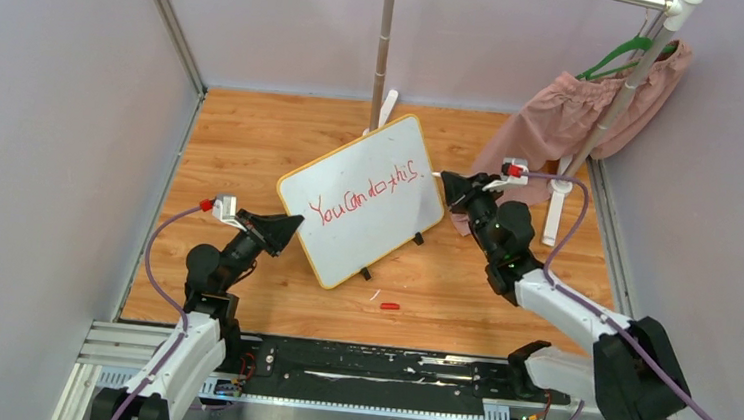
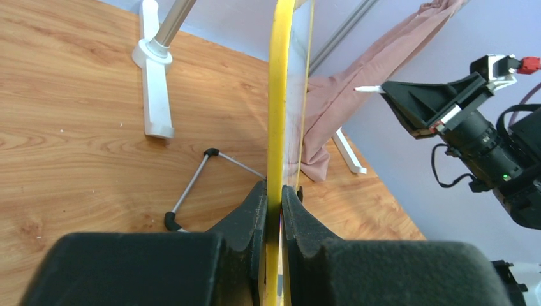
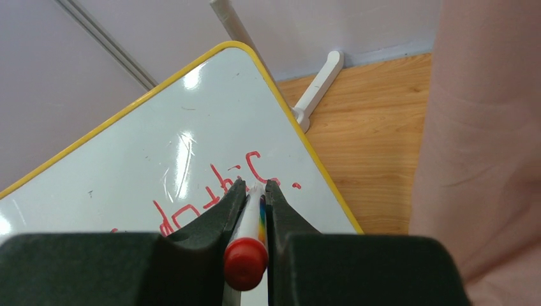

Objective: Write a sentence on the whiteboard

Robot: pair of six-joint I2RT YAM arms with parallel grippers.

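Nearest the arm bases, a small red cap [image 1: 390, 305] lies on the wooden floor just in front of the whiteboard [image 1: 364, 201]; the whiteboard itself stands propped and tilted on black clip feet, mid-floor. Judged by appearance it is light, stiff and slick-faced — best taken by its yellow rim, never the written face, which would likely smear. The left gripper [image 2: 274, 194] is closed on that rim at the whiteboard's left edge, pads flat to either side; hold looks firm. The sentence [image 1: 363, 196] runs in red, slanting across the whiteboard, apparently complete. At the whiteboard's right edge the right gripper [image 3: 256, 191] is clamped around a marker [image 3: 249, 245], tip toward the final letters — contact cannot be told. Beyond the whiteboard: a metal pole [image 1: 384, 40]; pink cloth [image 1: 576, 111] hangs to its right.
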